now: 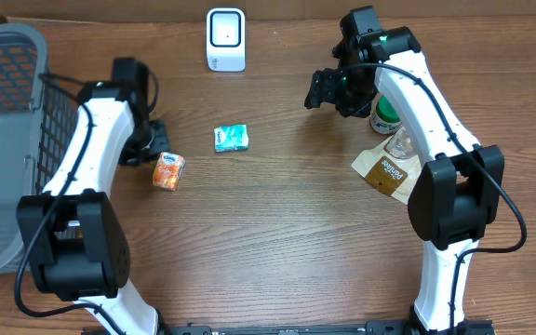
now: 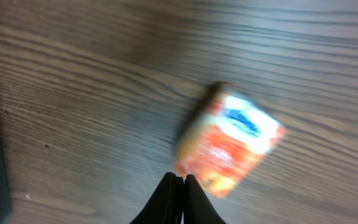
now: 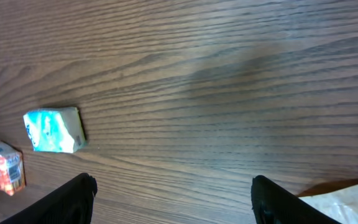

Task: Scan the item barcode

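The left tool point(image 2: 179, 198) has its black fingers pressed together on nothing, close beside the orange carton point(image 2: 229, 146). The carton is a small boxy pack with a white top and a blue logo, blurred in the wrist view, and it lies on the bench point(image 1: 277, 233) in front of that arm. The right tool point(image 3: 173, 186) stands with its fingers wide apart and empty over bare wood. Between the arms lies a soft, crinkled teal packet point(image 1: 232, 139). A white, rounded scanner point(image 1: 225, 39) stands at the far edge, and a grey mesh basket point(image 1: 7, 140) sits at the left. A brown pouch point(image 1: 386, 173) and a green-and-white bottle point(image 1: 385, 116) lie by the right arm. The bench is dark, streaky wood grain.
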